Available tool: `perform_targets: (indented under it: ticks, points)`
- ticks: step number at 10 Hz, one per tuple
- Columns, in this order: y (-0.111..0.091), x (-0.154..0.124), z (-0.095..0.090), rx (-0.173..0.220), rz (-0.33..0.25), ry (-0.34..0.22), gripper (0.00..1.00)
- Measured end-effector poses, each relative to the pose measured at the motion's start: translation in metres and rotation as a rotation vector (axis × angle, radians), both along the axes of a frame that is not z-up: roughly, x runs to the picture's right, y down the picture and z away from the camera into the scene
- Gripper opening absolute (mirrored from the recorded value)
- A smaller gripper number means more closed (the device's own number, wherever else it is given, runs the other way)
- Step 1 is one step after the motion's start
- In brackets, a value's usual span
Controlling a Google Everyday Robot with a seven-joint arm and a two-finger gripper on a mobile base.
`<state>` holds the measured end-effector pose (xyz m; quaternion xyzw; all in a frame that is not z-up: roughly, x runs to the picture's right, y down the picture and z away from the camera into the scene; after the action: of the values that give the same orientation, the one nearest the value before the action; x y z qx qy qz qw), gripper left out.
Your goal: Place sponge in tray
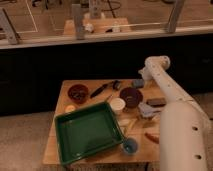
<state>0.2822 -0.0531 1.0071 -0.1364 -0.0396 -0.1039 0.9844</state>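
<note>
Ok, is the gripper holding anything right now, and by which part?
It cannot be told. The gripper hangs at the back right of the table, right by a grey-blue object, but whether it grips that is hidden.

End effector [141,78] behind bowl [131,96]; tray [88,133] front-left of it.

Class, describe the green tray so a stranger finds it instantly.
Find the wooden table. On its front left lies the green tray, far from the pincer at the back right. It alone is large and rectangular; neighbours are small round bowls.
</note>
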Motion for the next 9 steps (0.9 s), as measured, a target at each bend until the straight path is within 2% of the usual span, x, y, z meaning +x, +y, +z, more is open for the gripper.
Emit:
perform_targets:
  ticks: [3, 9]
  points:
    - [0.001, 0.010, 0.015, -0.014, -0.007, 0.005, 0.80]
    - [0.004, 0.011, 0.025, -0.019, -0.022, 0.005, 0.80]
